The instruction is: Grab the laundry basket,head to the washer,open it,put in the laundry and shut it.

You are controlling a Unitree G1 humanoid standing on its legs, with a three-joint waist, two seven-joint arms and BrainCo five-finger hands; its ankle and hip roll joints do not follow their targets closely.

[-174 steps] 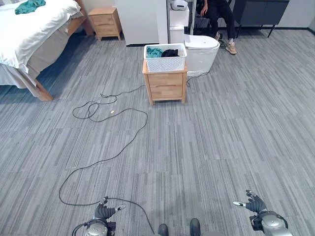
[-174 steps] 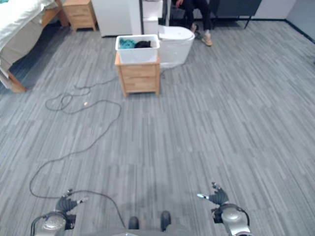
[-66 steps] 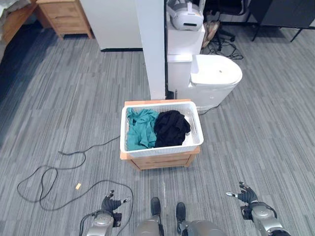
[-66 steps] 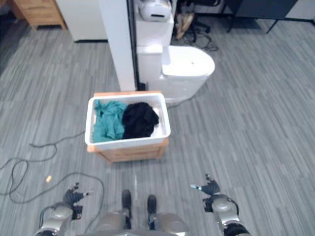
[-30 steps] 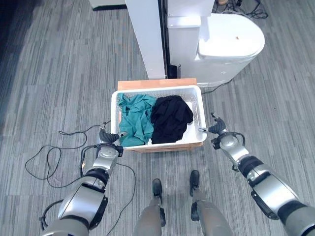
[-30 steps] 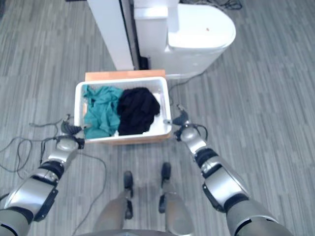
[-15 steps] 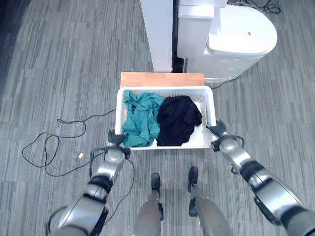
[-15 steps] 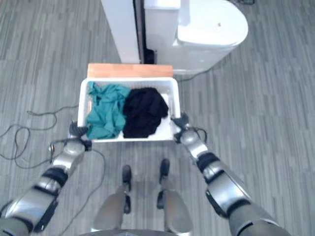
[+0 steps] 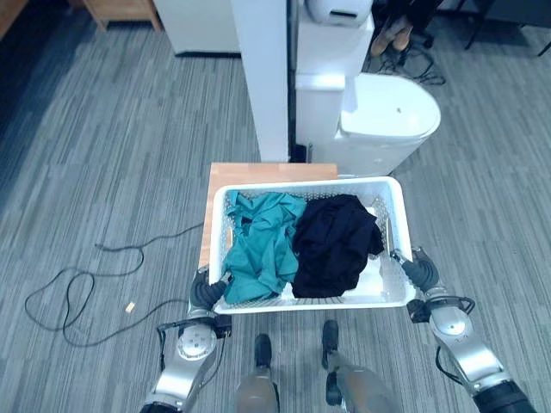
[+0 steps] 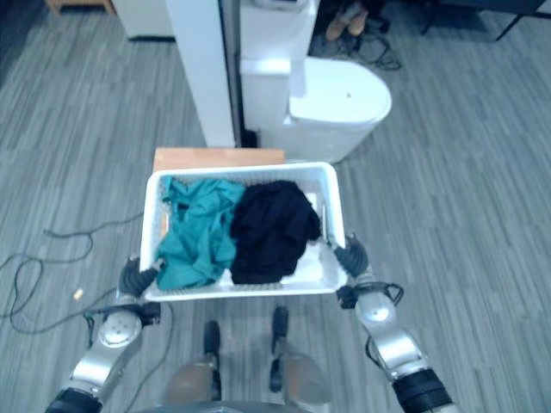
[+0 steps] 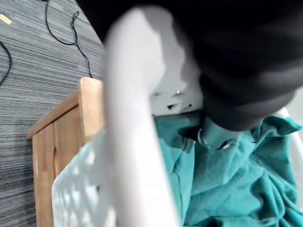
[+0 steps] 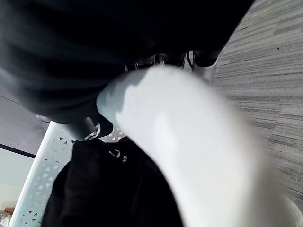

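A white perforated laundry basket [image 9: 303, 183] hangs in front of me, held at both short ends. In it lie a teal garment [image 9: 263, 249] on the left and a black garment [image 9: 337, 243] on the right. My left hand [image 9: 207, 292] is curled round the rim at the basket's left near corner; the left wrist view has that rim [image 11: 137, 142] running under the hand's dark cover. My right hand [image 9: 419, 274] grips the right near corner, with the rim [image 12: 189, 142] close against it in the right wrist view. Both hands are shut on the basket.
The wooden nightstand [image 9: 258, 172] stands just beyond the basket, partly covered by it. Behind it rise a white column [image 9: 263, 77] and a white rounded appliance [image 9: 387, 120]. A person's shoes [image 9: 392, 34] show at the far top. Grey floor lies open to either side.
The basket has come up off the nightstand and nearer to me, with both hands still on its ends. My view has shifted, so more of the room beyond shows.
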